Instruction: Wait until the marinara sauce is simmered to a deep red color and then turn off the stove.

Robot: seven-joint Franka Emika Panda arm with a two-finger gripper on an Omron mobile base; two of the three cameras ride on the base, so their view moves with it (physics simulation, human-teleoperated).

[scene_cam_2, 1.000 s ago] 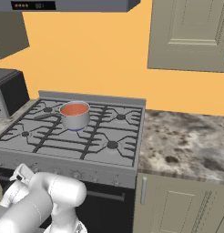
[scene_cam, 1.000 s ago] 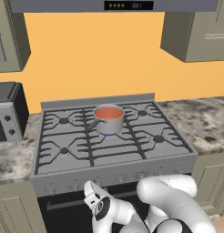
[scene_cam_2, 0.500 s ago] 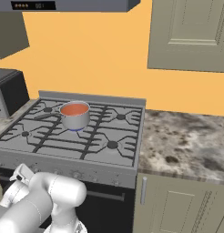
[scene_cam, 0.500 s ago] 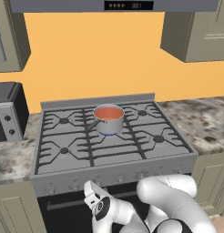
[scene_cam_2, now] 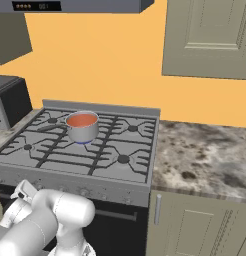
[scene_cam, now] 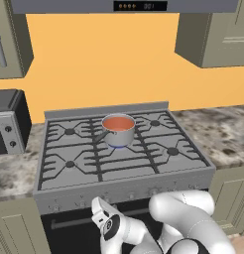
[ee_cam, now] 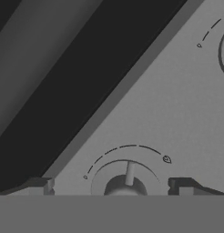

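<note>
— Orange-red sauce: has anything changed in the past second?

— Nothing has. The marinara sauce (scene_cam: 117,123) sits in its saucepan (scene_cam: 118,134) on the middle burner of the stove (scene_cam: 124,186), the same orange-red as before, so I judge the wait isn't over.

— And the gripper (ee_cam: 109,185)?

— Low at the stove's front panel, jaws wide apart, either side of a knob (ee_cam: 125,184) without touching it. It hasn't moved.

— Any other container?

— None.

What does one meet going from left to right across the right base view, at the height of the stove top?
Black-and-silver box appliance → saucepan handle → marinara sauce in its saucepan → right rear burner → marbled counter.
</note>
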